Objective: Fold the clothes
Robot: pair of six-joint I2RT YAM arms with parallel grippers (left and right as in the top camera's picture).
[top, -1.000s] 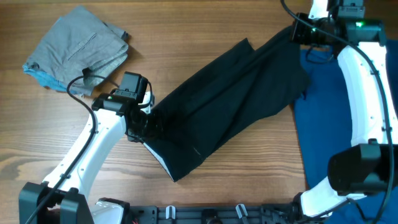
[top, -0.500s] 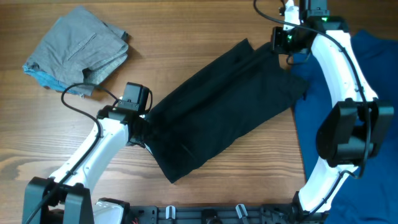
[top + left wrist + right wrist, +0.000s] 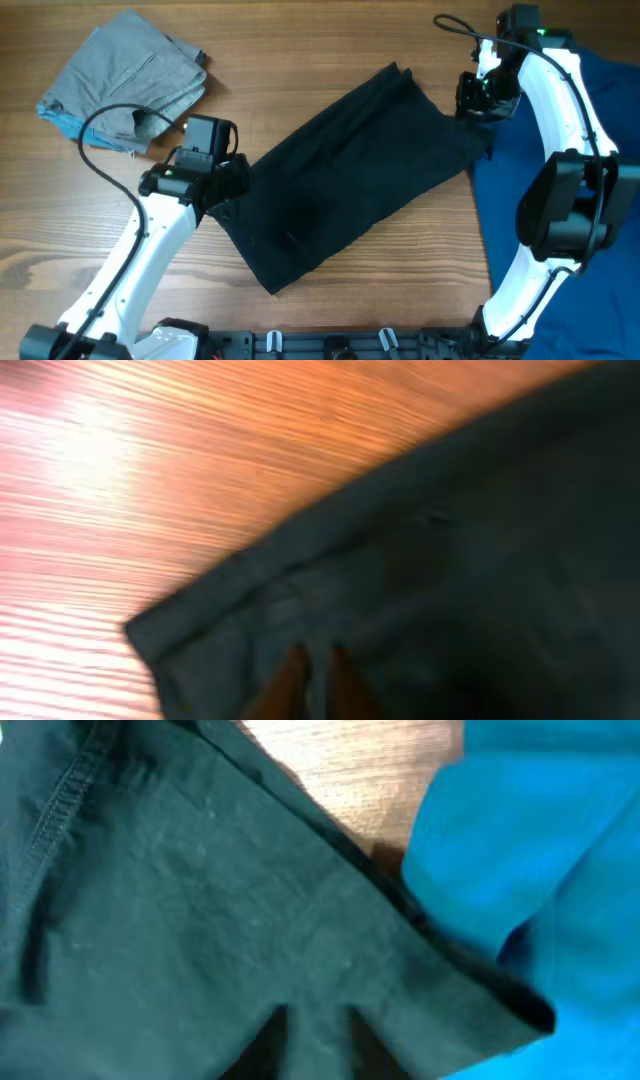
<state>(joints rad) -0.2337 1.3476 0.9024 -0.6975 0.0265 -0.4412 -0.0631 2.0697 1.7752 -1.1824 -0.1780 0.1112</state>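
Observation:
The black shorts [image 3: 350, 180] lie spread diagonally across the table's middle. Their whitish inner band is hidden. My left gripper [image 3: 226, 190] is at the shorts' left corner. In the left wrist view its fingers [image 3: 312, 678] are pinched close together on black fabric [image 3: 470, 560] near a hem. My right gripper [image 3: 476, 100] is at the shorts' upper right corner. In the right wrist view its fingers [image 3: 312, 1035] have black fabric [image 3: 180, 890] between them. The blue garment [image 3: 560, 200] lies at the right, also seen in the right wrist view [image 3: 540, 830]. The grey garment [image 3: 130, 72] lies far left.
The wooden table [image 3: 330, 50] shows bare around the shorts. The blue garment's edge touches the shorts' right end. A cable [image 3: 110, 125] loops from my left arm over the grey garment's near edge. A black rail [image 3: 330, 345] runs along the front edge.
My left gripper moved up and left, pulling the shorts' left corner; the whitish band no longer shows. My right gripper moved down with the upper right corner. The shorts lie flatter.

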